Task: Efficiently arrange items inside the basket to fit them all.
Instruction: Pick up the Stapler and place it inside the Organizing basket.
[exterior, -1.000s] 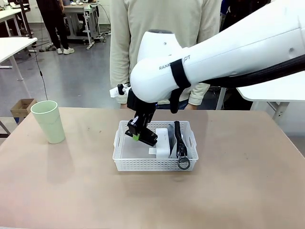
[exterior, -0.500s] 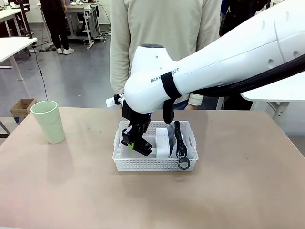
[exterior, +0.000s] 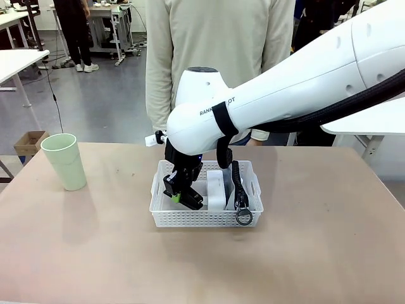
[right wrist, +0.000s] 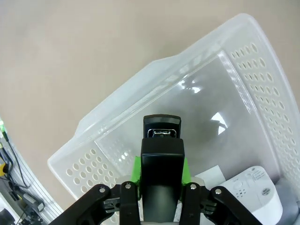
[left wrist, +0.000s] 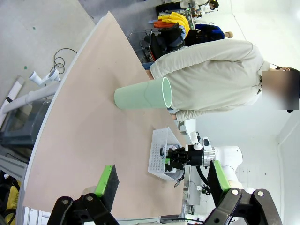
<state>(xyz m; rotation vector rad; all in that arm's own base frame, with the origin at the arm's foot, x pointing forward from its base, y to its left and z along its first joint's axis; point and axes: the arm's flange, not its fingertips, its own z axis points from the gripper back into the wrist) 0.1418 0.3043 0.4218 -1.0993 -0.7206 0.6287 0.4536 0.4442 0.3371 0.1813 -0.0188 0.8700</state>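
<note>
Right gripper [exterior: 183, 197]: is reaching down into the left half of the basket, fingers clamped tight on the small black stapler.
Stapler [right wrist: 161, 140]: is sitting between the green pads [right wrist: 136, 169], nose pointing towards the basket floor; cannot tell whether it is touching the bottom.
Basket [exterior: 205, 219]: is resting on the table [exterior: 316, 253], near the middle, in front of the person [exterior: 218, 57].
White box device [exterior: 216, 189]: is standing on edge inside the basket, just right of the stapler.
Grey pouch [right wrist: 290, 207]: is lying at the right end of the basket beyond the white device; its black zipper strap [exterior: 236, 180] is draping over the front rim, ring hanging outside.
Pale green cup [exterior: 64, 161]: is standing upright on the table well left of the basket, outside it.
Left gripper [left wrist: 163, 180]: is hanging high above the table's left end, fingers spread wide, nothing between them.
Left wrist view: is showing the cup [left wrist: 140, 96] nearer, the basket [left wrist: 157, 150] farther along the table.
</note>
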